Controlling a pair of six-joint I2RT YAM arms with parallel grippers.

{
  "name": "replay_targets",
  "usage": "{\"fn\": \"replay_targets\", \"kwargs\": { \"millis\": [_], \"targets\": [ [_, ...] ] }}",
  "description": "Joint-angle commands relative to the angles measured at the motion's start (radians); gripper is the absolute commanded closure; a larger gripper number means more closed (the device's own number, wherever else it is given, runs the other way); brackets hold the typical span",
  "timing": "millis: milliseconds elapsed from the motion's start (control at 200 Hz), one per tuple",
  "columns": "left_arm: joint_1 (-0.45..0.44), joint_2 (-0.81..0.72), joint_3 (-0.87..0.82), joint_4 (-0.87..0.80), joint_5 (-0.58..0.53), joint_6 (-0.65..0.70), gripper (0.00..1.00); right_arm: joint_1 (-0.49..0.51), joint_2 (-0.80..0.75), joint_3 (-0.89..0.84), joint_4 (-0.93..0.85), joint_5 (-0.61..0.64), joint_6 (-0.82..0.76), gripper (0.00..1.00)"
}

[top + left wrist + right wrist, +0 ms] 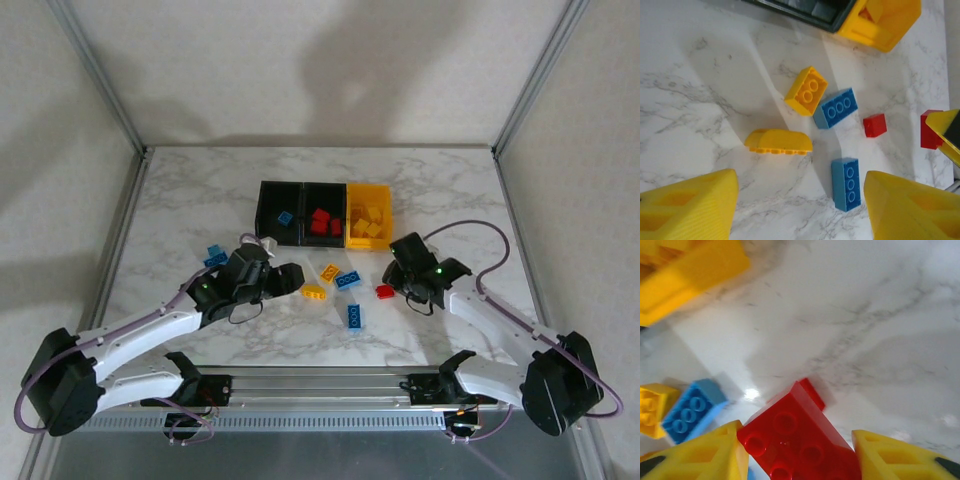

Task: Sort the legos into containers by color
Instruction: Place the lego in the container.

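Right fingers (700,460): pinching red brick (800,440) at its sides. Left fingers (687,205): spread wide, holding nothing; blue brick (846,184) between them, yellow brick (779,142) just ahead.

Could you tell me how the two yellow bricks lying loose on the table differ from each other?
The blocky yellow brick is squarish with flat sides; the curved yellow brick is longer with a rounded back. The blocky one sits studs down; the curved one lies on its side. Both rest loose on the table.
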Motion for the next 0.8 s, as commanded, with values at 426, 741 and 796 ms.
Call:
{"fn": "replay_targets", "kwargs": {
  "millis": [426, 741, 796],
  "targets": [
    [0.199, -0.075, 0.058, -0.083, 0.01, 0.008, 0.32, 0.06, 0.443, 0.51, 0.104, -0.028, -0.18, 0.51],
    [0.262, -0.033, 0.095, -0.065, 0.054, 0.033, 0.32, 0.057, 0.713, 0.801, 0.108, -0.069, -0.227, 0.51],
    [0.264, -0.034, 0.098, -0.066, 0.056, 0.034, 0.32, 0.053, 0.757, 0.848, 0.105, -0.07, -0.231, 0.51]
  ]
}}
